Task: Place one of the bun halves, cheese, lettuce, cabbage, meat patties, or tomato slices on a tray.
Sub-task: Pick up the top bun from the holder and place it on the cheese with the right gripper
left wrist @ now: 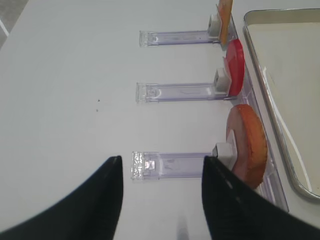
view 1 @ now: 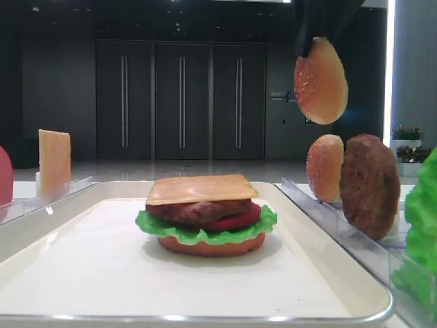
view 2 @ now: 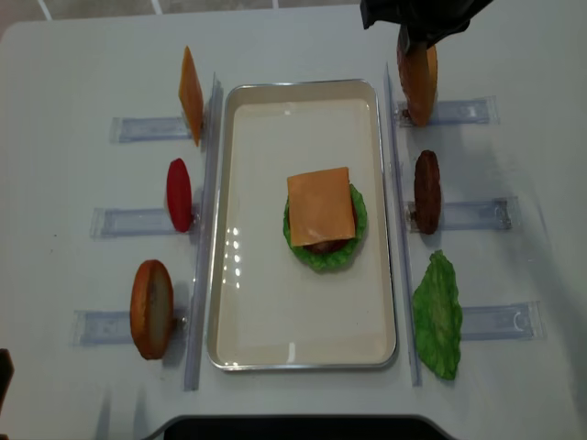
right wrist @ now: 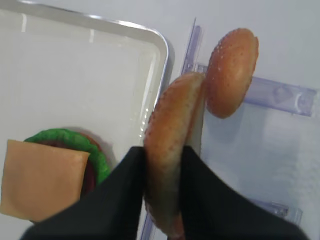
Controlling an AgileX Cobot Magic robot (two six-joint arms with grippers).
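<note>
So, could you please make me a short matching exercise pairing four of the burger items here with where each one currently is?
Things:
1. cheese slice
2. bun top
3. meat patty
4. tomato slice

Places:
A. standing in a rack left of the tray
B. lying on top of the stacked burger
C. held in the air by the right gripper
D. standing in a rack right of the tray

Pairs: 1-B, 2-C, 3-D, 4-A
</note>
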